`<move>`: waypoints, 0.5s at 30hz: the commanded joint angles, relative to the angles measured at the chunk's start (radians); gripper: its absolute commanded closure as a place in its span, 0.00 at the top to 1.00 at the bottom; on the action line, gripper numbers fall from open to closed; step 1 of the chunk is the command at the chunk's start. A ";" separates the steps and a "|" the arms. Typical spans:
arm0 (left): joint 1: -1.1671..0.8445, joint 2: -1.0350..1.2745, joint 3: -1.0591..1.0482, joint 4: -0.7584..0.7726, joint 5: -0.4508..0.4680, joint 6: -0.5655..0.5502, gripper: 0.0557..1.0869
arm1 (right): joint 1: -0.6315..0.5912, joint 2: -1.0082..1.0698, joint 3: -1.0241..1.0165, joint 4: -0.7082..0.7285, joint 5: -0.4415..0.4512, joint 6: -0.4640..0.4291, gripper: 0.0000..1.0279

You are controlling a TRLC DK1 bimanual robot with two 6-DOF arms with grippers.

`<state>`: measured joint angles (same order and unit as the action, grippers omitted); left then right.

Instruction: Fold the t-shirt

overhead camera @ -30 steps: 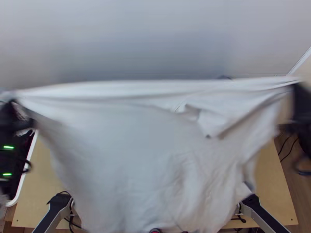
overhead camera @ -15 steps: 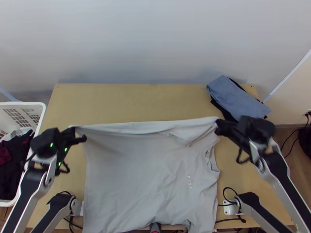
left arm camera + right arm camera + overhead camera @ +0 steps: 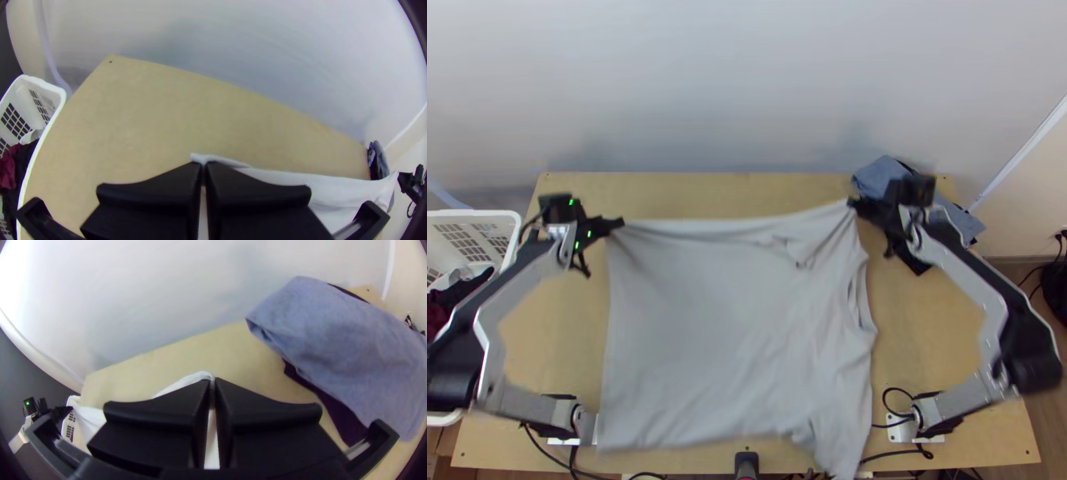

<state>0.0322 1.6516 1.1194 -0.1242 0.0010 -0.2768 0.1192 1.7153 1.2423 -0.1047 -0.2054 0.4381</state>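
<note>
In the top view a light grey t-shirt (image 3: 723,336) is spread between the arms, smooth at left, wrinkled at right, its near edge by the table's front. My left gripper (image 3: 617,223) is shut on its far left corner, my right gripper (image 3: 853,203) on its far right corner, and the far edge runs taut between them. In the left wrist view my left gripper (image 3: 203,165) has a bit of the shirt (image 3: 333,189) pinched at its tips. In the right wrist view my right gripper (image 3: 212,382) pinches the shirt (image 3: 91,418) likewise.
A folded blue cloth (image 3: 883,178) on a dark one lies at the table's far right, close behind the right gripper. A white basket (image 3: 475,214) with dark and red clothes stands at the left. Bare table (image 3: 699,192) stretches beyond the shirt; cables lie near the front edge.
Both grippers have come down from high and wide apart, drawn closer together and moved toward the table's far side, carrying the shirt's corners. The shirt has gone from hanging close to the camera to spreading over the table.
</note>
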 commanded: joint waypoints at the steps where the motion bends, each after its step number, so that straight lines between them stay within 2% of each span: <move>1: 0.023 0.148 0.165 -0.008 0.002 0.005 0.04 | -0.016 0.119 0.143 0.019 0.026 0.016 0.03; 9: 0.072 0.448 0.522 -0.077 0.002 -0.030 0.04 | 0.005 0.325 0.378 0.019 0.052 0.007 0.03; 15: 0.083 0.574 0.703 -0.135 -0.007 -0.067 0.04 | 0.036 0.414 0.485 0.020 0.083 -0.015 0.03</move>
<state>0.0937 2.1811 1.7409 -0.2459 0.0147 -0.3069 0.1471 2.0949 1.6703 -0.1013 -0.1490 0.4351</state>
